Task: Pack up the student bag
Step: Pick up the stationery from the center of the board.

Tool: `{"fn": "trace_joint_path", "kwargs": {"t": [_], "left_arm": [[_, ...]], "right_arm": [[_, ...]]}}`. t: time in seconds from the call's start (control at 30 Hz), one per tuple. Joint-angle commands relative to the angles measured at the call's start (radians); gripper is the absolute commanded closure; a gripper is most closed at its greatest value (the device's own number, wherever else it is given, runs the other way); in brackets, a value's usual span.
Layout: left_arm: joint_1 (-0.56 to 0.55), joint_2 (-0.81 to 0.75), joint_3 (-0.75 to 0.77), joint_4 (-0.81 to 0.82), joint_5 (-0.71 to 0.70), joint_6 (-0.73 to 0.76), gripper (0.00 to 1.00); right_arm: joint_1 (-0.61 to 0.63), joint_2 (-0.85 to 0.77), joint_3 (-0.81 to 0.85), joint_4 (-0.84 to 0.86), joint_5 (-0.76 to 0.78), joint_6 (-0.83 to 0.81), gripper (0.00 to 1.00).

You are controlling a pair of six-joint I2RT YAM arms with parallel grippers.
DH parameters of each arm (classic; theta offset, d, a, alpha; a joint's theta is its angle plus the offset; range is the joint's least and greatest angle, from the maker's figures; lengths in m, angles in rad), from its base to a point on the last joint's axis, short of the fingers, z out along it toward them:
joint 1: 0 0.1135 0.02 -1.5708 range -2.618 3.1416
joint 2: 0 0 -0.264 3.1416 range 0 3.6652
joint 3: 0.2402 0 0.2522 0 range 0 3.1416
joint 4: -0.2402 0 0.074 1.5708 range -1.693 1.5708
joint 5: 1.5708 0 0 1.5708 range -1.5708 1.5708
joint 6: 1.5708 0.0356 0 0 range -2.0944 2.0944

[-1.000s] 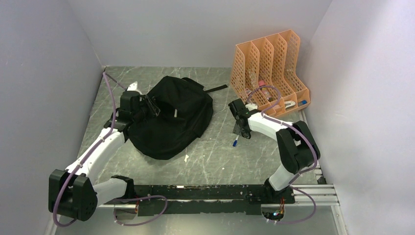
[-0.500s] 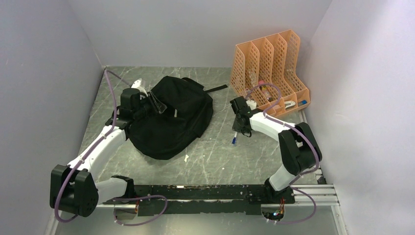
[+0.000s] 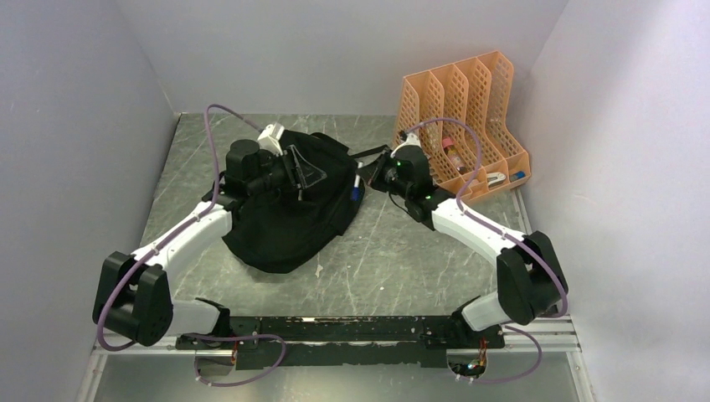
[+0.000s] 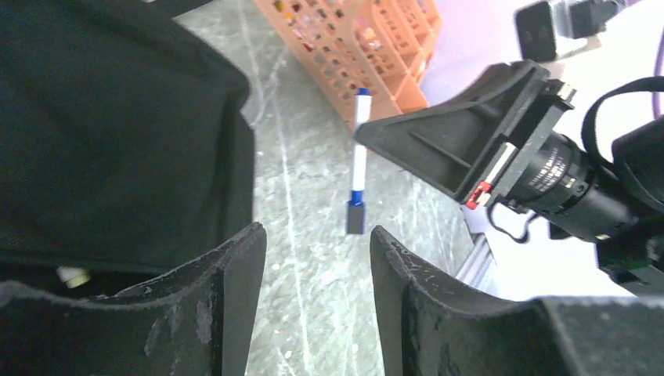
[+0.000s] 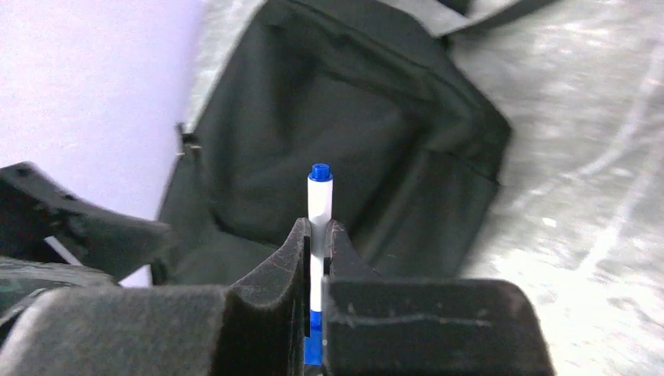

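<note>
Packing looks unfinished: the right hand [image 5: 315, 235] is clamped on a pen [image 5: 319, 196] at the right edge of the bag [image 3: 289, 209], not yet inside; the bag lies slumped on the bench [image 3: 385, 260]; the left hand [image 4: 317, 243] hovers over it, parted and empty; more items sit in the organiser [image 3: 469, 92].

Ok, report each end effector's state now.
Left end effector: open, holding nothing.
Right end effector: closed on the pen.
</note>
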Motion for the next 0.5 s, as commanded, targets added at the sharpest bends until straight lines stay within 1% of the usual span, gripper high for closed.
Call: {"fn": "trace_joint_path", "kwargs": {"t": [0.0, 0.1, 0.33, 0.47], "left_arm": [[-0.023, 0.009, 0.066, 0.095, 0.098, 0.004, 0.43], [-0.027, 0.008, 0.068, 0.097, 0.102, 0.009, 0.43], [-0.044, 0.026, 0.073, 0.096, 0.092, 0.021, 0.44], [-0.059, 0.043, 0.087, 0.092, 0.1, 0.029, 0.46]], "right_arm": [[0.023, 0.032, 0.035, 0.214, -0.095, 0.067, 1.0], [0.027, 0.051, 0.047, 0.277, -0.146, 0.096, 1.0], [0.027, 0.091, 0.059, 0.362, -0.255, 0.159, 1.0], [0.03, 0.101, 0.057, 0.39, -0.282, 0.181, 1.0]]}}
